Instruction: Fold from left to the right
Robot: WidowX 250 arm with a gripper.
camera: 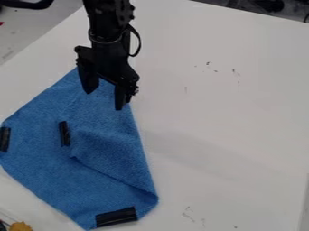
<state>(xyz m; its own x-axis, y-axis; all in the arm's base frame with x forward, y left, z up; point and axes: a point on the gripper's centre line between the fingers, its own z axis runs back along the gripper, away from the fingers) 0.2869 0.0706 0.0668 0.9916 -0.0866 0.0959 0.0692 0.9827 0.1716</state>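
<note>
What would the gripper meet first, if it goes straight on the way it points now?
Most likely the cloth: the gripper points down at its upper part. Whether the fingers touch it or hang above, I cannot tell.

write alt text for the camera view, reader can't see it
A soft blue cloth, partly folded over on itself, lies on a white tabletop, with three short black strips on it. A black two-finger robot tool, standing open, hangs at the cloth's upper end.
</note>
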